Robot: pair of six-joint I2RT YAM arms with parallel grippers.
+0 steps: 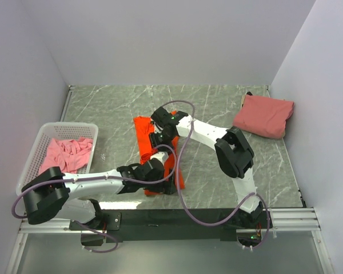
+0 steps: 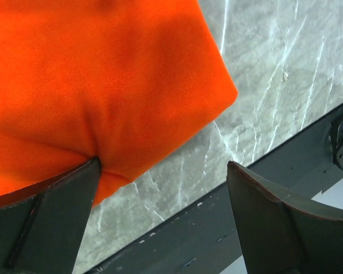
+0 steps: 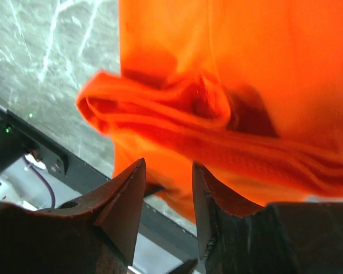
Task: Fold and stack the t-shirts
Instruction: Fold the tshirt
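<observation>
bright orange soft cloth t-shirt (image 1: 142, 128) looks light, limp, bunches easily, so pinch a folded edge; left claw (image 2: 164, 165) released wide, right claw (image 3: 168, 164) half-closed, can't tell if gripping.

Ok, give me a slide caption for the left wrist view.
Left gripper wide open at a corner of the orange t-shirt, one finger touching the cloth, on the marble table.

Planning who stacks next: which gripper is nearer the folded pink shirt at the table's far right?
Right. The right gripper is over the orange shirt's far half, left of the folded pink shirt; the left gripper is at the orange shirt's near end, farther off.
</observation>
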